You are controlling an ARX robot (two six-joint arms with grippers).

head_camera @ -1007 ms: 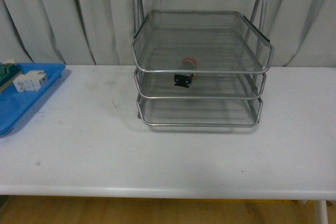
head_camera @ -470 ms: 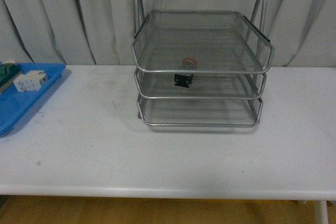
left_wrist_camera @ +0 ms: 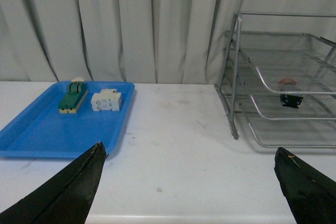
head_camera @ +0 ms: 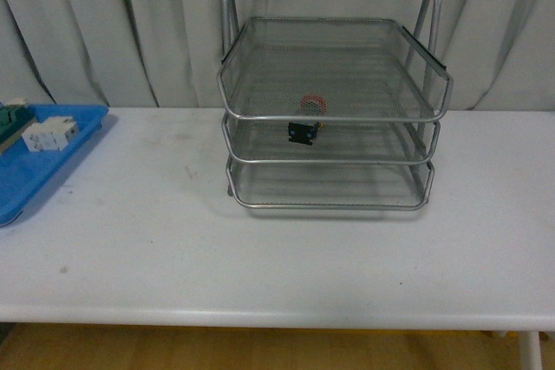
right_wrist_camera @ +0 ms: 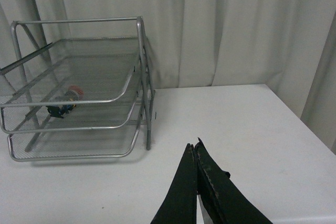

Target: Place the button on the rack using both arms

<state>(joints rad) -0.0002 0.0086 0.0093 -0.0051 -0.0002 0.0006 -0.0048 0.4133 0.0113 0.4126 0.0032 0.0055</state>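
The silver wire-mesh rack [head_camera: 329,162] stands at the back middle of the white table. The button [head_camera: 305,124], red cap over a dark body, lies in its middle tier near the front rim. It also shows in the left wrist view [left_wrist_camera: 290,94] and the right wrist view [right_wrist_camera: 64,103]. My left gripper [left_wrist_camera: 191,150] is open and empty, high over the table, between the blue tray and the rack [left_wrist_camera: 278,82]. My right gripper [right_wrist_camera: 195,148] is shut and empty, on the other side of the rack [right_wrist_camera: 79,87]. Neither arm shows in the front view.
A flat blue plastic tray [head_camera: 26,181] lies at the table's left edge, holding a green-topped block [left_wrist_camera: 72,97] and a white block [left_wrist_camera: 106,100]. Grey curtains hang behind the table. The table's front edge runs near both grippers.
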